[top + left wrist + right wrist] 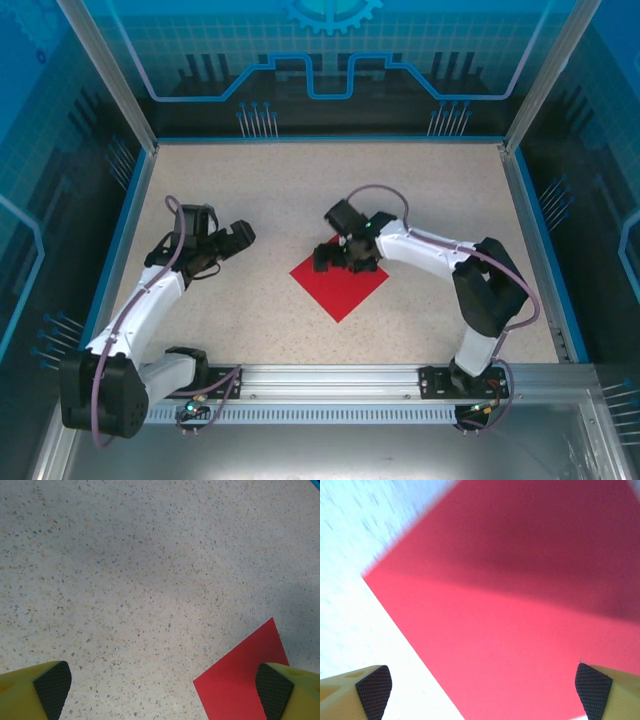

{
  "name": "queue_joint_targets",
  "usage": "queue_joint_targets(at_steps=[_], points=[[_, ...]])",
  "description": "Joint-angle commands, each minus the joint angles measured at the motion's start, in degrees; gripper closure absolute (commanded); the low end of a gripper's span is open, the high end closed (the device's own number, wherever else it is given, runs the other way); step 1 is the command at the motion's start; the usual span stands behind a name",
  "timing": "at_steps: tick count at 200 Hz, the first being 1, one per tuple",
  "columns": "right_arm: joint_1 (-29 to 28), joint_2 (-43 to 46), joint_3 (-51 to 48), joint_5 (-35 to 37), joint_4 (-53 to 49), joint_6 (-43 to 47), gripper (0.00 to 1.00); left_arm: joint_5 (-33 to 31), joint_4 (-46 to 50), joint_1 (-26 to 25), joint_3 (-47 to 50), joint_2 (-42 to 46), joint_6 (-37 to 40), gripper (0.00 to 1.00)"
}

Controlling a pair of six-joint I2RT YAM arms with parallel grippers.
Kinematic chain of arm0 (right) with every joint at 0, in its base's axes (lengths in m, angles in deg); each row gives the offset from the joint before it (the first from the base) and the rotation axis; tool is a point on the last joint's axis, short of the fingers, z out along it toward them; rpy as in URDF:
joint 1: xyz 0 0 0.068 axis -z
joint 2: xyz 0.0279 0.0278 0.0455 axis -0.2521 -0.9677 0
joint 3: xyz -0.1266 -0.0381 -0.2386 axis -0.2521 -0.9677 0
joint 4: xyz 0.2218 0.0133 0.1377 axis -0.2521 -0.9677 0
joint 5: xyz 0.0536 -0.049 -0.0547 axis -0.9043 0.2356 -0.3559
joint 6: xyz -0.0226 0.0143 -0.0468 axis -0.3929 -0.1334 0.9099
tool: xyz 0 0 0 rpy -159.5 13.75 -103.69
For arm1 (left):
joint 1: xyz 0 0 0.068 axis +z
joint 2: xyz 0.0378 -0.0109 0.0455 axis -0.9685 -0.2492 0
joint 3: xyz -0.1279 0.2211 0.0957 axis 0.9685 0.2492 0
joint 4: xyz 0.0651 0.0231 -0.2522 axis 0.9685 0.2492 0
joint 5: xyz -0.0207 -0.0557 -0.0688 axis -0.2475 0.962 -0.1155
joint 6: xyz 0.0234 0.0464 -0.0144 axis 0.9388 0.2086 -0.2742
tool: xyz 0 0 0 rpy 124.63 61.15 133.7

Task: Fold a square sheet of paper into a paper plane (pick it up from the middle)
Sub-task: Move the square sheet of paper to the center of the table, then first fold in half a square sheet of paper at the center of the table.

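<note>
One square sheet of thin bright red paper [338, 288] lies flat and unfolded mid-counter [280, 190], turned like a diamond. Over its far corner the right fingers [375, 692] hang spread wide, holding nothing. The left fingers [52, 687], equally wide and empty, sit off to its left. Folding hasn't begun; this looks like the pick-up approach. Next, the right fingers probably must centre over the sheet and lower.

On my feed I see a pale beige tabletop flecked with dark speckles [300, 190], flat and matte, bordered by a thin raised blue rim [330, 139]. Slanted silver aluminium posts [105, 70] rise from its far corners. Between them stands a translucent blue back panel printed with circuit lines and a gear [330, 50]. A silver aluminium rail [330, 378] runs along the near edge.
</note>
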Motion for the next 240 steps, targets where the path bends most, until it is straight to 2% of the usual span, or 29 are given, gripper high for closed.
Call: queue_joint_targets(at_steps=[1, 45, 84, 121, 145, 167, 200, 223, 240], points=[[3.4, -6.2, 6.3, -5.1, -4.1, 13.4, 0.02, 1.2, -0.4, -0.7, 1.0, -0.3, -1.5, 0.01], [5.9, -17.4, 17.3, -7.4, -3.8, 13.0, 0.03, 1.3, 0.2, -1.4, 0.9, -0.3, -2.2, 0.01], [6.5, -21.2, 17.2, -7.6, -2.1, 10.3, 0.04, 1.5, 0.8, -1.9, 0.5, -1.1, -1.8, 0.01], [10.3, -17.3, 6.9, -5.8, 2.0, 4.9, 0.03, 1.8, -0.1, -2.6, 0.3, -2.6, -1.9, 0.01], [13.7, -11.0, -2.5, -2.9, 3.2, 1.7, 0.04, 1.9, -0.8, -3.0, 0.6, -4.0, -2.2, 0.01], [14.2, -4.8, -8.1, 0.6, 2.5, 2.2, 0.03, 2.0, -1.5, -3.8, 1.5, -5.0, -2.2, 0.01], [13.1, -0.4, -3.0, 4.5, -5.1, 7.2, 0.04, 2.0, -3.9, -5.0, 3.4, -5.4, -3.7, 0.01], [8.9, -0.9, 3.0, 9.5, -13.4, 8.7, 0.02, 2.3, -5.1, -5.7, 4.3, -5.6, -4.9, 0.01], [5.8, -2.4, 3.7, 9.4, -15.6, 6.9, 0.02, 2.6, -6.3, -6.3, 5.3, -5.6, -5.9, 0.01]])
